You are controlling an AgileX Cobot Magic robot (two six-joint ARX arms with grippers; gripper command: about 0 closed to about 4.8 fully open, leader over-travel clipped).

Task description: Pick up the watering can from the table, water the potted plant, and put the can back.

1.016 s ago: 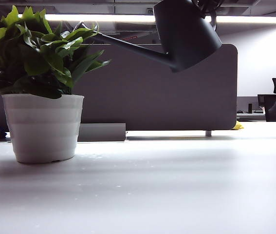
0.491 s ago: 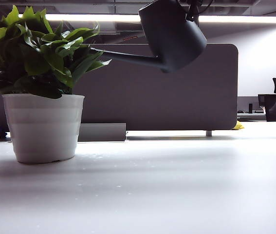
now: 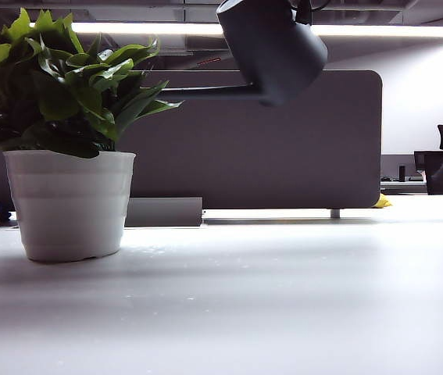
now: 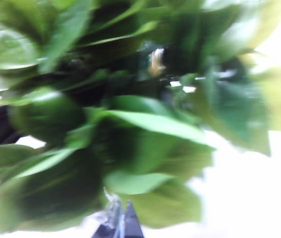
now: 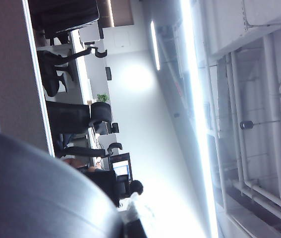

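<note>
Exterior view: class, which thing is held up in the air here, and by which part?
The matte dark grey watering can, aloft beside the leafy potted plant. The right hand grips near its top, presumably the handle; the exact hold is mostly out of frame.

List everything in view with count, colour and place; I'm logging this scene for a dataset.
watering can: one, dark grey, held high above the table, spout level into the leaves.
potted plant: one, green leaves in a white ribbed pot, standing on the table at left.
table: one, white, across the foreground.
divider panel: one, dark grey, behind the table.
left hand: fingertips together, close to the leaves.
right hand: shut on the watering can's handle, up high.
</note>
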